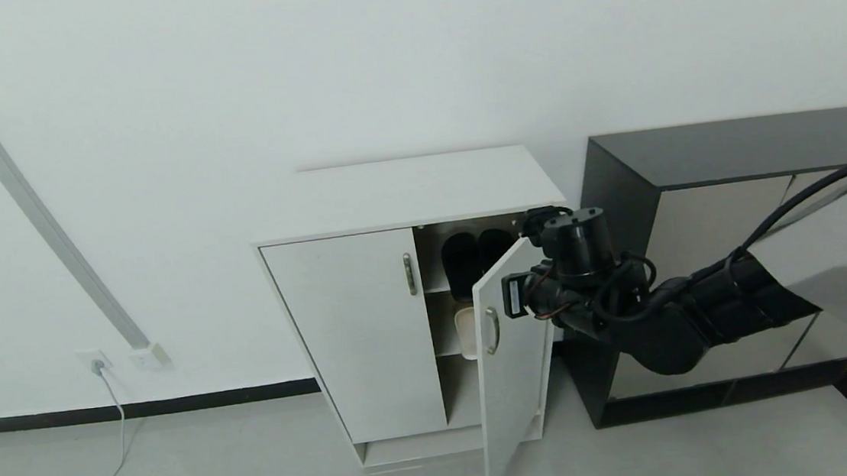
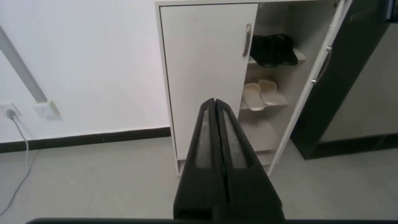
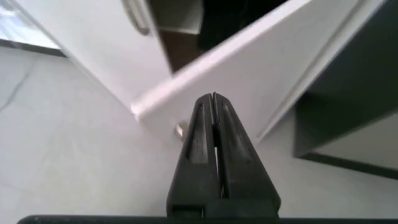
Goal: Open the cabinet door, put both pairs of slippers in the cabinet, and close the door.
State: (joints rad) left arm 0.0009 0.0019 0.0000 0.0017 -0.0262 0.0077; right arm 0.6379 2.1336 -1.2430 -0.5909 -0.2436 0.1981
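Right tool (image 3: 213, 99) jaws together at top edge of half-open cabinet door (image 1: 514, 353); left tool (image 2: 214, 102) jaws together, well back from cabinet (image 1: 419, 192); black slippers (image 2: 273, 50) inside, beige slippers (image 2: 264, 94) below them

Ahead of my right tool (image 3: 214, 102), itself matt black plastic by the look of it, the cabinet door (image 3: 249, 68) is a smooth, matt white panel like laminated board. Its handle (image 1: 491, 330) is satin metal. Beyond my left tool (image 2: 215, 106), the black slippers (image 2: 273, 50) look matt and rubbery, the beige slippers (image 2: 261, 95) smooth. The floor (image 1: 221, 470) below both tools is glossy grey tile. The dark sideboard (image 1: 730, 146) beside my right tool has plain light grey fronts.
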